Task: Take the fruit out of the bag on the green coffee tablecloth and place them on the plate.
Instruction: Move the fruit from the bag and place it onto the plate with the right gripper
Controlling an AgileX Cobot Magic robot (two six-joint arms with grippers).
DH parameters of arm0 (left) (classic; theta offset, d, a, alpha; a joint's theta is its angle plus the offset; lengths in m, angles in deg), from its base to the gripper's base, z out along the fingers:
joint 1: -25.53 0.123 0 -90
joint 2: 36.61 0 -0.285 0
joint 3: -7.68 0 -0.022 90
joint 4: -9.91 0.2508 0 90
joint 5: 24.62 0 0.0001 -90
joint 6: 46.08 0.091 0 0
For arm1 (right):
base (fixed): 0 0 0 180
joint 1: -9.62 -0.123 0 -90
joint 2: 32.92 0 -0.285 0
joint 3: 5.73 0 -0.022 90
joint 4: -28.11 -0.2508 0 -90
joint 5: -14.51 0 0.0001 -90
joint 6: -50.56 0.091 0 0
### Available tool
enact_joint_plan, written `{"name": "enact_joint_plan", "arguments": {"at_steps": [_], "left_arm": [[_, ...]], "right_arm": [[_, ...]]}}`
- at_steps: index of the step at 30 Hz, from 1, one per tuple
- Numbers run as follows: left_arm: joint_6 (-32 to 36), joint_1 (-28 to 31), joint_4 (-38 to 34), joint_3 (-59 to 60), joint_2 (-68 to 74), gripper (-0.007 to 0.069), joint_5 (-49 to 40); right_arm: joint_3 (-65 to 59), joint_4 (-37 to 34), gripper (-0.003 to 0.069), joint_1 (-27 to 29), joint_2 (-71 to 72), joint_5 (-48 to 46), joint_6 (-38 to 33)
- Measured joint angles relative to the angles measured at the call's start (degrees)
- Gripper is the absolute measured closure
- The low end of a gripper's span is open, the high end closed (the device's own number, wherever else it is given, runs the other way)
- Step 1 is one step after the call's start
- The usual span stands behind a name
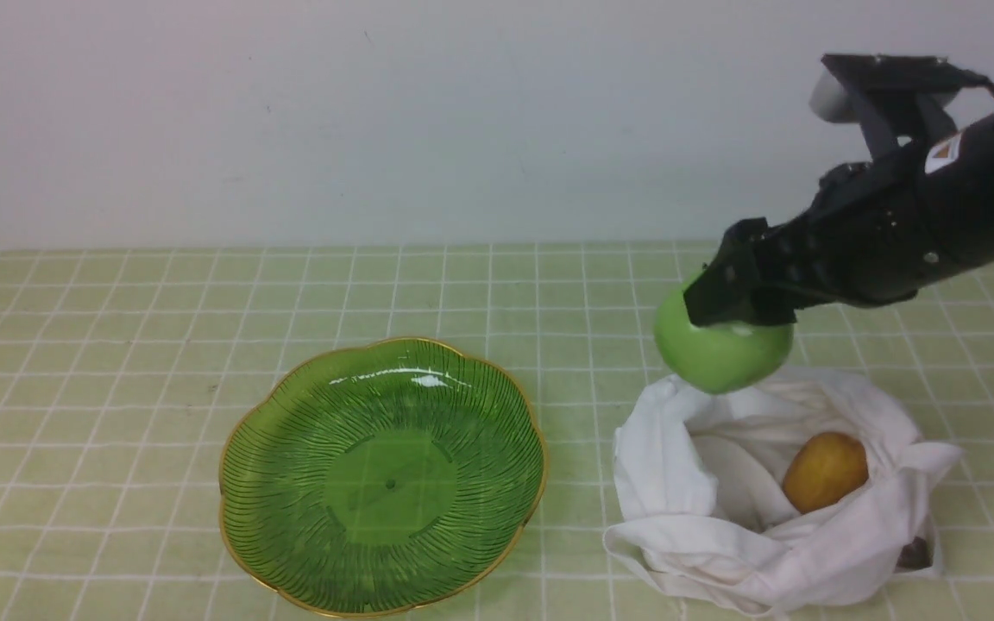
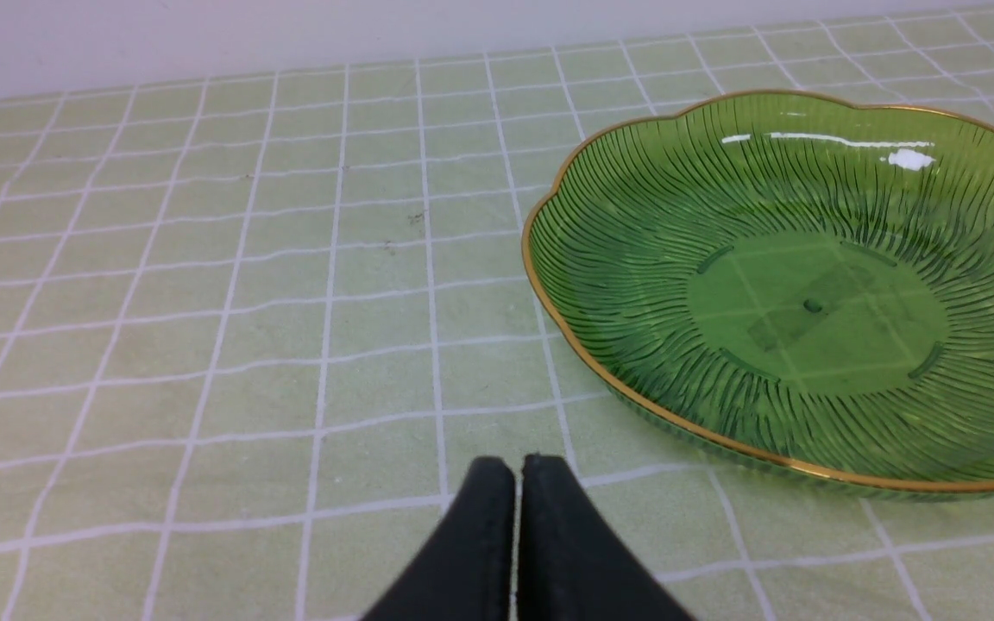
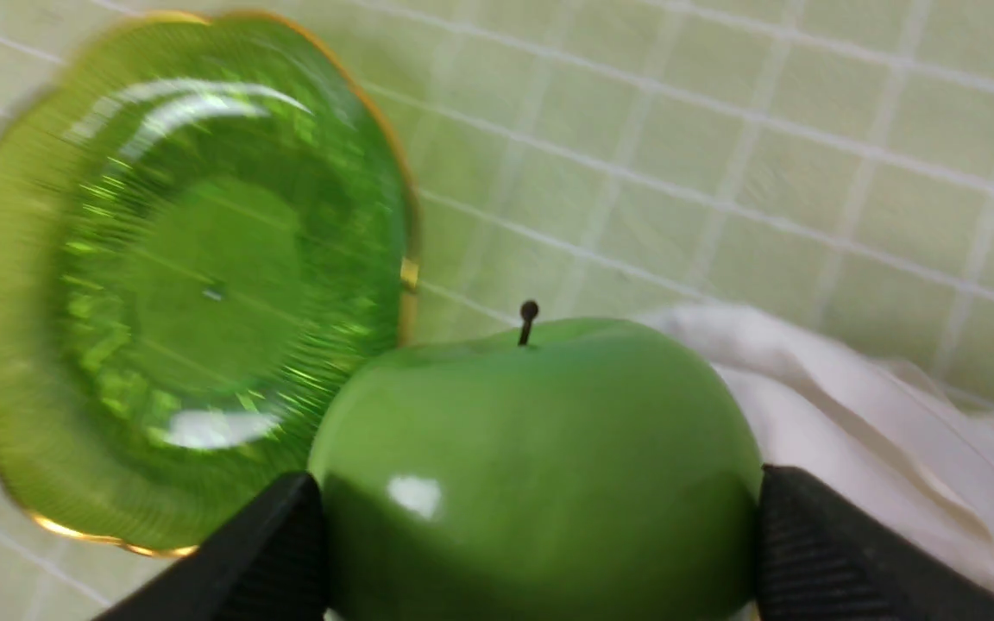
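Fingers of right gripper clamp apple just above bag; left gripper pinched together, empty; plate bare; yellow-brown fruit waiting in bag

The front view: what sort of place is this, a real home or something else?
Probably a staged tabletop test setup, not a lived-in home: a checked tablecloth meets a bare white wall, with little on it but a plate, a bag and the right claw gripping an apple.

front view looks forward across the tablecloth; both wrist views, nearer, share the plate
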State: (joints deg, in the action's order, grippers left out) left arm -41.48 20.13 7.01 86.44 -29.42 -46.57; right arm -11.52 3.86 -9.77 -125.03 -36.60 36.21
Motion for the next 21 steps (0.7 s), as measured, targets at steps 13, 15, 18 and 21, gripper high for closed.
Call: {"name": "enact_joint_plan", "arguments": {"at_steps": [13,15,18,21], "left_arm": [[0.0,0.0,0.0,0.0,0.0,0.0632,0.0],[0.0,0.0,0.0,0.0,0.0,0.0632,0.0],[0.0,0.0,0.0,0.0,0.0,0.0632,0.0],[0.0,0.0,0.0,0.0,0.0,0.0632,0.0]], "right_arm": [[1.8,-9.7,0.0079,-20.6,-14.0,19.3,-5.6],[3.7,-9.7,0.0079,-22.3,-18.7,21.3,-5.6],[7.2,-9.9,0.0079,-23.3,-25.0,21.5,-5.6],[10.3,-9.9,0.0079,-23.7,-29.0,21.4,-5.6]]}}
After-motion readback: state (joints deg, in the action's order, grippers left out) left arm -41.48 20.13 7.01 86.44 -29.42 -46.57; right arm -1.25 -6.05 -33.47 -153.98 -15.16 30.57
